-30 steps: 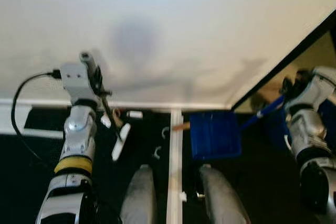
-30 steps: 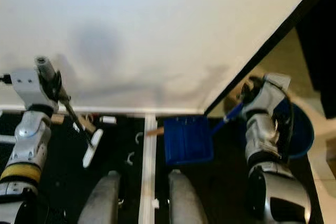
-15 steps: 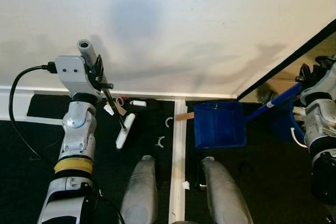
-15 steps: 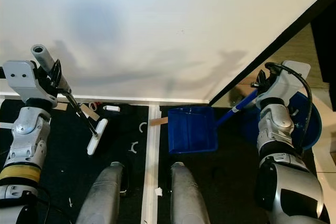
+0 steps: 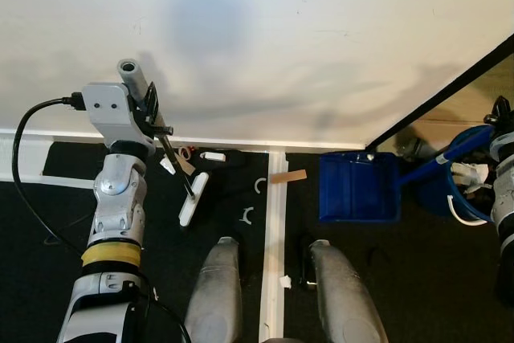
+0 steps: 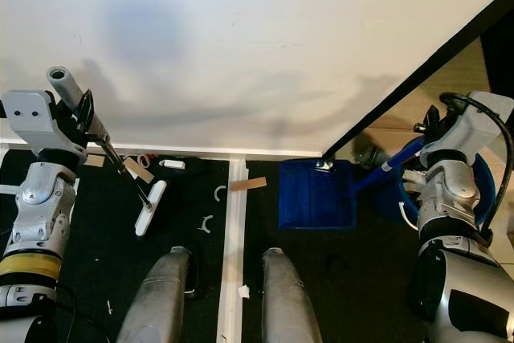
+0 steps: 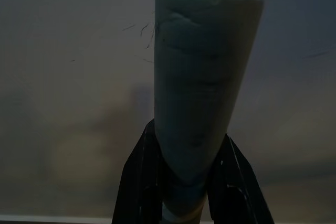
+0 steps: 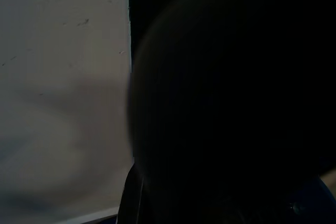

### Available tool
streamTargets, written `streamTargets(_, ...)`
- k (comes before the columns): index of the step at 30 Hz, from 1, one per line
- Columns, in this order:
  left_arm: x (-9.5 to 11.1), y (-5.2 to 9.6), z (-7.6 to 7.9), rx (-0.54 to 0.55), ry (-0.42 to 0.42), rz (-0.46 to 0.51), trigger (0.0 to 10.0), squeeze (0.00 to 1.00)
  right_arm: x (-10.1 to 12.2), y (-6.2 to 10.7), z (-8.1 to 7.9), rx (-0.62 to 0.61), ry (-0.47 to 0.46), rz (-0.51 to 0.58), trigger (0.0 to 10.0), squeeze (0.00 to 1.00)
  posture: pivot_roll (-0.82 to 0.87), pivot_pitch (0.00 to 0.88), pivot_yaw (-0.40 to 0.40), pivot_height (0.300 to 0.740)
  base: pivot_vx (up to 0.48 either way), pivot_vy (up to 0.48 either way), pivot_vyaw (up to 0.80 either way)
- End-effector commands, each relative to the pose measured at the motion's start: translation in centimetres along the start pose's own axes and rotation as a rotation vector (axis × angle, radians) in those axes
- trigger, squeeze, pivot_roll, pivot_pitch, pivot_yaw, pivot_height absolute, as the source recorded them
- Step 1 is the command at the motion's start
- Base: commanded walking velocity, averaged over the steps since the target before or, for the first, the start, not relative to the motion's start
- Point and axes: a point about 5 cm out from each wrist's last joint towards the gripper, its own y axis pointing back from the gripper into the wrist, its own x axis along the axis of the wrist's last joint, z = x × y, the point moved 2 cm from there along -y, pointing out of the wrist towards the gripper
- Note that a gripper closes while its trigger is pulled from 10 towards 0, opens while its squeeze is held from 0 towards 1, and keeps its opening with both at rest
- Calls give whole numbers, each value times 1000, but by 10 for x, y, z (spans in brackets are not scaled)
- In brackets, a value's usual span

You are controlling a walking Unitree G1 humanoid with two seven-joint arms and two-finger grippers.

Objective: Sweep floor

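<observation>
Left claw (image 7: 191, 182) clamped on the grey-handled small white broom (image 5: 193, 198), its head on the black floor mat (image 5: 48, 279) left of the tan paper strip (image 5: 288, 176); blue plastic dustpan (image 5: 359, 188) beyond, right claw's grip untellable.

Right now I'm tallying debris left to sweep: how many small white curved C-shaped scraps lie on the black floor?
2: one small white curved scrap beside the white floor strip, one nearer the robot's feet. More may be hidden.
</observation>
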Motion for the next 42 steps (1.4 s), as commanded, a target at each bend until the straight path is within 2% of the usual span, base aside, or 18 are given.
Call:
streamTargets(1, -10, 5, 2, 14, 38, -35, 10000, 0, -11, 6, 2, -12, -28, -21, 10000, 0, 121, 381, -1, 740, 0, 0, 0)
streamTargets(2, -10, 5, 3, 15, 41, -36, 10000, 0, -18, 9, -7, 5, -54, -33, 10000, 0, 122, 380, -1, 740, 0, 0, 0)
streamTargets(3, -10, 5, 3, 15, 41, -36, 10000, 0, -18, 9, -7, 5, -54, -33, 10000, 0, 122, 380, -1, 740, 0, 0, 0)
streamTargets(4, -10, 6, 4, 14, 43, -37, 10000, 0, -23, 11, -15, 20, -75, -41, 10000, 0, 125, 379, 1, 740, 0, 0, 0)
streamTargets(6, -10, 6, 6, 15, 48, -36, 10000, 0, -33, 16, -29, 39, -150, -49, 10000, 0, 126, 377, 2, 740, 0, 0, 0)
streamTargets(7, -10, 6, 6, 15, 48, -36, 10000, 0, -33, 16, -29, 39, -150, -49, 10000, 0, 126, 377, 2, 740, 0, 0, 0)
streamTargets(10, -11, 6, 7, 16, 52, -37, 10000, 0, -43, 22, -47, 85, -227, -58, 10000, 0, 127, 374, 1, 740, 0, 0, 0)
streamTargets(11, -11, 6, 7, 16, 52, -37, 10000, 0, -43, 22, -47, 85, -227, -58, 10000, 0, 127, 374, 1, 740, 0, 0, 0)
streamTargets(13, -10, 6, 8, 15, 55, -34, 10000, 0, -48, 27, -62, 125, -275, -53, 10000, 0, 123, 365, -2, 740, 0, 0, 0)
streamTargets(20, -9, 3, 9, 18, 65, -23, 10000, 0, -50, 35, -81, 183, -381, -12, 10000, 0, 115, 341, -12, 740, 0, 0, 0)
streamTargets(25, -9, 0, 8, 26, 68, -19, 10000, 0, -44, 36, -86, 224, -387, 22, 10000, 0, 108, 324, -16, 740, 0, 0, 0)
streamTargets(31, -5, -8, 5, 38, 70, -6, 10000, 0, -15, 19, -69, 249, -349, 99, 10000, 0, 90, 280, -22, 740, 0, 0, 0)
streamTargets(37, -5, -12, 8, 38, 77, -7, 10000, 0, -1, 10, -65, 288, -312, 111, 10000, 0, 78, 266, -28, 740, 0, 0, 0)
streamTargets(39, -8, -12, 15, 32, 84, -10, 10000, 0, 0, 12, -73, 352, -285, 114, 10000, 0, 76, 251, -29, 740, 0, 0, 0)
streamTargets(40, -10, -12, 19, 28, 92, -16, 10000, 0, -6, 17, -79, 397, -260, 97, 10000, 0, 74, 248, -30, 740, 0, 0, 0)
streamTargets(42, -11, -12, 20, 27, 94, -18, 10000, 0, -8, 19, -81, 408, -251, 90, 10000, 0, 74, 248, -30, 740, 0, 0, 0)
